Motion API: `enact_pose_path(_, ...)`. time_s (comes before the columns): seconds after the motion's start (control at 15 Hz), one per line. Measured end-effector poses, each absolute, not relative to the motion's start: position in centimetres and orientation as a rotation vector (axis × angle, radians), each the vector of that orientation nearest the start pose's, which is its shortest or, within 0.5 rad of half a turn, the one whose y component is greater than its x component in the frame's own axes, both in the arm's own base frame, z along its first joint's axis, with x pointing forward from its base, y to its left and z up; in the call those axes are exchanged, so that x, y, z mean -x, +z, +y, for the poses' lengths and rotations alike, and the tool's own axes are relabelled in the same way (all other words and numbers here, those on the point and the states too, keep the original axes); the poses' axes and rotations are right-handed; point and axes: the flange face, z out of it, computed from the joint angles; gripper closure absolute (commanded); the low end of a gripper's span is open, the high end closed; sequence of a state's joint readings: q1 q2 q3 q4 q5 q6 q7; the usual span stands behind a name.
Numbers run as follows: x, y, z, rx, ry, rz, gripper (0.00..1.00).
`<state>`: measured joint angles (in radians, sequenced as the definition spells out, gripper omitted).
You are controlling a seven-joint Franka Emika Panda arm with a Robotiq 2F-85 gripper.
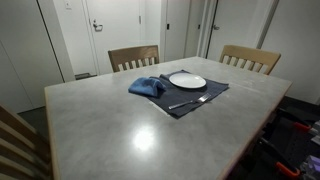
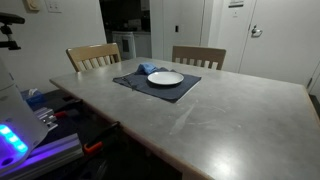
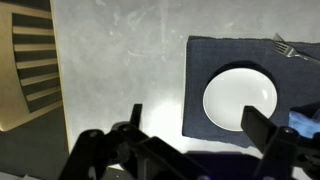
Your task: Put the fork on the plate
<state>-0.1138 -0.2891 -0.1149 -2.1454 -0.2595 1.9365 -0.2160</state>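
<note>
Fork (image 1: 190, 102), in an exterior view: we see it flat on the dark placemat (image 1: 205, 97), just beside the white plate (image 1: 187, 80), not on it. Blue cloth (image 1: 147, 87) lies at the mat's other side, all on the bench (image 1: 110, 130). In an exterior view w/ the plate (image 2: 165, 78) on the mat, we cannot make out the fork. Wrist view: fork (image 3: 292, 50) at the mat's corner, apart from the plate (image 3: 240, 97). Gripper (image 3: 198, 135) is above the bench, fingers spread wide, holding nothing.
</note>
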Motion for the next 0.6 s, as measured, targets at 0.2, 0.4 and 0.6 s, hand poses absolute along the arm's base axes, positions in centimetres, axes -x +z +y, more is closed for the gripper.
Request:
enact_pose_path(0.2, -47.8, 51.2, -12.4, 3.301, -0.157, -0.369, 0.0)
enact_pose_path(0.4, -48.7, 49.0, -11.7, 3.194, -0.216, -0.553, 0.0)
enact_pose_path(0.6, -48.8, 47.5, -10.4, 3.088, -0.231, -0.706, 0.0)
